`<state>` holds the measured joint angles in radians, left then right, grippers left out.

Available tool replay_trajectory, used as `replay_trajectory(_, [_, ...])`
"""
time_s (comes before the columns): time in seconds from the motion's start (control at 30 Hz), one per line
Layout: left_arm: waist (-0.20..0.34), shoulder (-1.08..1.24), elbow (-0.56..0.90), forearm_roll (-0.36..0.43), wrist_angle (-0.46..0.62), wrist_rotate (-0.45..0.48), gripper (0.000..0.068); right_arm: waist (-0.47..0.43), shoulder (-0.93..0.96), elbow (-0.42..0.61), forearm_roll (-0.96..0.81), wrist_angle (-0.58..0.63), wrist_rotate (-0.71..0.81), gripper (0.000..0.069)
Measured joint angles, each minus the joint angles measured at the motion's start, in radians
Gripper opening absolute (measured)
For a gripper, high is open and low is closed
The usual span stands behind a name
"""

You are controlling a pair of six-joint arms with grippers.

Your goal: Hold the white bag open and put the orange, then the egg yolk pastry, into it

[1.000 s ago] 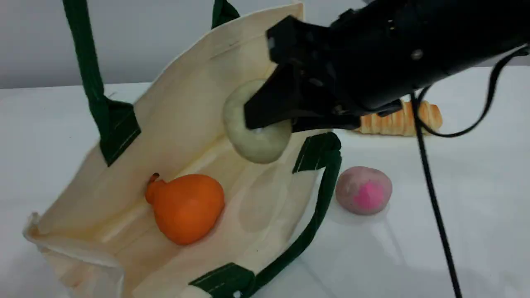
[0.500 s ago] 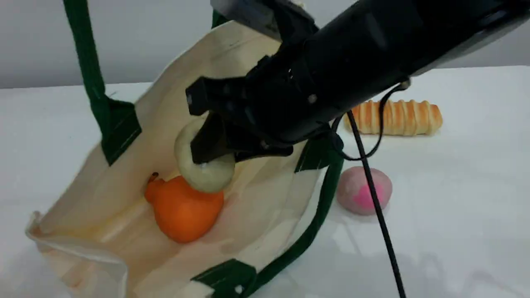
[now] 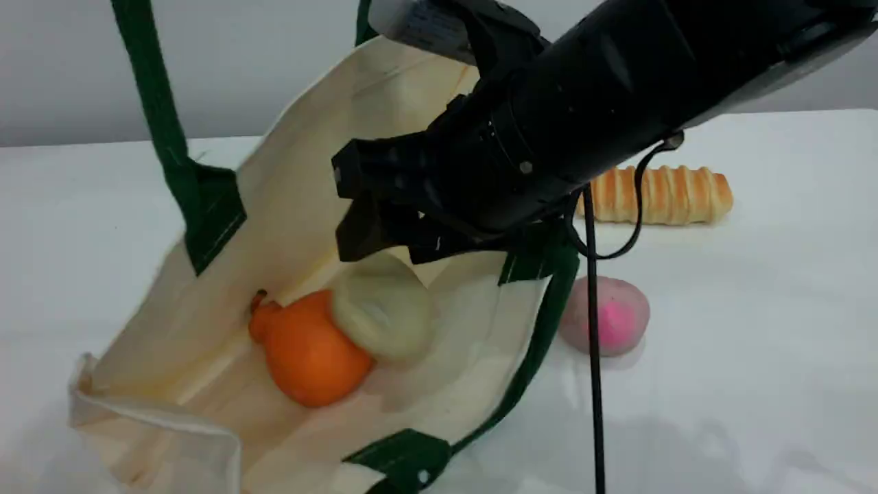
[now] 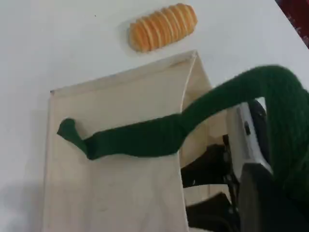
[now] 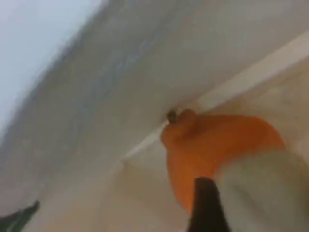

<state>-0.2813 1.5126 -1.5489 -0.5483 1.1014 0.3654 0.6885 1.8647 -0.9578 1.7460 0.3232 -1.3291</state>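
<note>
The white bag [image 3: 302, 192] lies tipped on the table with its mouth held open. Its dark green handle [image 3: 147, 82] runs up out of the scene view. In the left wrist view that handle [image 4: 227, 99] loops over my left gripper [image 4: 263, 193], which is shut on it. The orange [image 3: 309, 353] rests inside the bag. The egg yolk pastry [image 3: 384, 315] lies against its right side, free of any finger. My right gripper [image 3: 383, 245] hovers just above the pastry, open and empty. In the right wrist view one dark fingertip [image 5: 205, 203] shows before the orange [image 5: 217, 145] and the pastry [image 5: 270, 193].
A golden striped bread roll [image 3: 658, 195] lies at the back right of the white table. A greyish-pink ball [image 3: 607, 315] sits just right of the bag's lower green handle [image 3: 528, 357]. The right arm's black cable [image 3: 593, 384] hangs in front of the ball.
My right gripper carried the pastry down into the bag, opened and let it go. The pastry now lies beside the orange. The bag shifted slightly to the right.
</note>
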Motion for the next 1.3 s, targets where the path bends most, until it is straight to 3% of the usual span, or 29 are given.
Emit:
replay_trajectory(0.13, [0.0, 0.001, 0.0, 0.008, -0.013, 0.0, 0.0065, 0.0, -0.049, 0.004, -0.03, 0.012, 0.003, 0.0492])
replay_trajectory(0.4, [0.0, 0.053, 0.011, 0.023, -0.032, 0.0, 0.0065, 0.0, -0.204, 0.004, -0.244, 0.014, 0.154, 0.0496])
replay_trajectory(0.6, [0.0, 0.103, 0.011, 0.023, -0.044, 0.028, 0.0065, -0.006, -0.321, 0.022, -0.503, 0.021, 0.367, 0.0498])
replay_trajectory(0.87, [0.0, 0.123, 0.021, 0.057, -0.045, 0.058, 0.0093, -0.145, -0.507, 0.035, -0.914, 0.209, 0.73, 0.0498])
replay_trajectory(1.0, [0.0, 0.123, 0.021, 0.139, -0.022, 0.058, 0.0191, -0.224, -0.593, 0.035, -1.101, 0.341, 0.878, 0.0498])
replay_trajectory(1.07, [0.0, 0.123, 0.021, 0.169, 0.01, 0.056, 0.0272, -0.253, -0.628, 0.035, -1.183, 0.404, 0.941, 0.0496])
replay_trajectory(1.2, [0.0, 0.122, 0.021, 0.18, 0.073, 0.056, 0.0413, -0.273, -0.693, 0.034, -1.307, 0.54, 1.018, 0.0479])
replay_trajectory(1.3, [0.0, 0.118, 0.021, 0.187, 0.084, 0.056, 0.0468, -0.273, -0.737, 0.034, -1.386, 0.634, 1.069, 0.0463])
